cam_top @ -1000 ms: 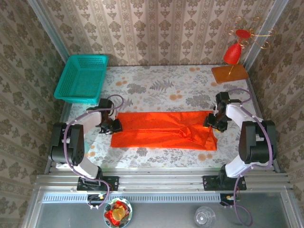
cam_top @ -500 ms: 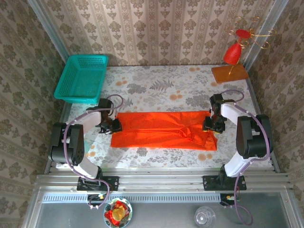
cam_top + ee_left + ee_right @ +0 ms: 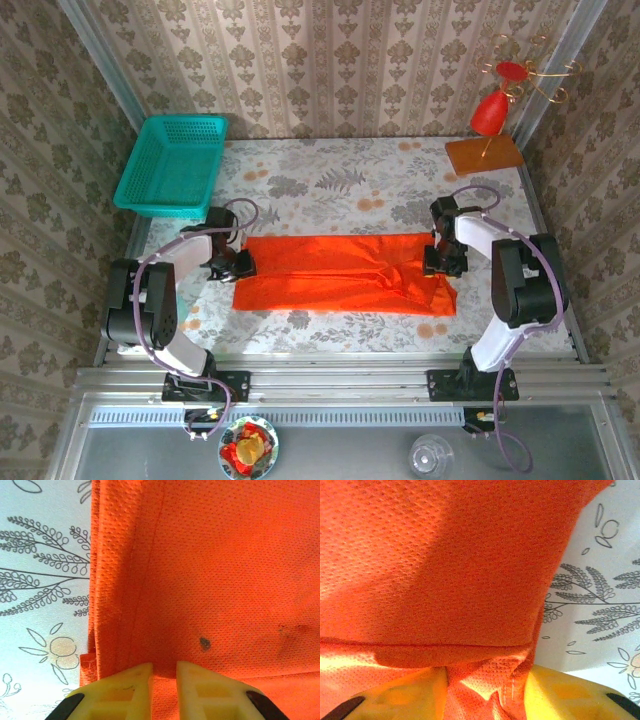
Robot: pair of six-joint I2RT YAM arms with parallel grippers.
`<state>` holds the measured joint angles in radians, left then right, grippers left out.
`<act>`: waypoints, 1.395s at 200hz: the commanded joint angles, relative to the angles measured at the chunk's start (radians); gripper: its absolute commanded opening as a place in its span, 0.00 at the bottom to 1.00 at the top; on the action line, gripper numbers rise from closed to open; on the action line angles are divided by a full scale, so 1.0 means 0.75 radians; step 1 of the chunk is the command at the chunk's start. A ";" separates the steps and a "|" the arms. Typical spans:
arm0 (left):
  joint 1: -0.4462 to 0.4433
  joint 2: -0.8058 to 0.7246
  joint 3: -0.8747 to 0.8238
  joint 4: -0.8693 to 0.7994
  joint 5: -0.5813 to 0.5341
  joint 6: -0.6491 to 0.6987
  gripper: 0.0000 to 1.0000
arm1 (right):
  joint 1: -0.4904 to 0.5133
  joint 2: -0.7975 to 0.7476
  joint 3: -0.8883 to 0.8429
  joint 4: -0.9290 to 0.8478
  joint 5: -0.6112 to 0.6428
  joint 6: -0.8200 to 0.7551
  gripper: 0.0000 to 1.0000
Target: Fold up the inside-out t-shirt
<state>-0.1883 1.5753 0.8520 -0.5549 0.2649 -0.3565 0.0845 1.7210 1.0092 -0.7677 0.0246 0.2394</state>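
At opposite ends, left pincer (image 3: 164, 667) and right pincer (image 3: 485, 682) are still open at the thin, dimpled orange t-shirt (image 3: 340, 272).

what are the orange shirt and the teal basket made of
t-shirt: looks like thin synthetic knit, matte, going by the tiny dimpled mesh texture and soft folds in the wrist views; exact fibre unclear.
basket: likely moulded plastic, smooth teal, with a regular lattice of small holes in its walls and floor.

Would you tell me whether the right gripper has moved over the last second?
Yes: the right gripper has moved down, at the t-shirt's right end.
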 commanded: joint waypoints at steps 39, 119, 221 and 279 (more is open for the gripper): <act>0.009 -0.036 0.015 -0.051 -0.012 -0.008 0.21 | 0.008 0.031 0.004 -0.032 0.030 0.012 0.31; 0.008 -0.076 0.069 -0.091 -0.018 -0.008 0.21 | -0.059 -0.010 0.074 -0.159 0.232 0.028 0.02; -0.143 -0.001 0.050 0.104 0.258 -0.164 0.14 | -0.019 -0.071 0.313 -0.492 0.489 0.144 0.00; -0.239 0.114 0.042 0.188 0.259 -0.226 0.08 | 0.323 -0.012 0.385 -0.521 0.089 0.246 0.00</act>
<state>-0.3496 1.6371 0.8860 -0.4549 0.4297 -0.4828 0.2493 1.6897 1.2739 -1.1168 0.2794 0.3645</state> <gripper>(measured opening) 0.089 0.065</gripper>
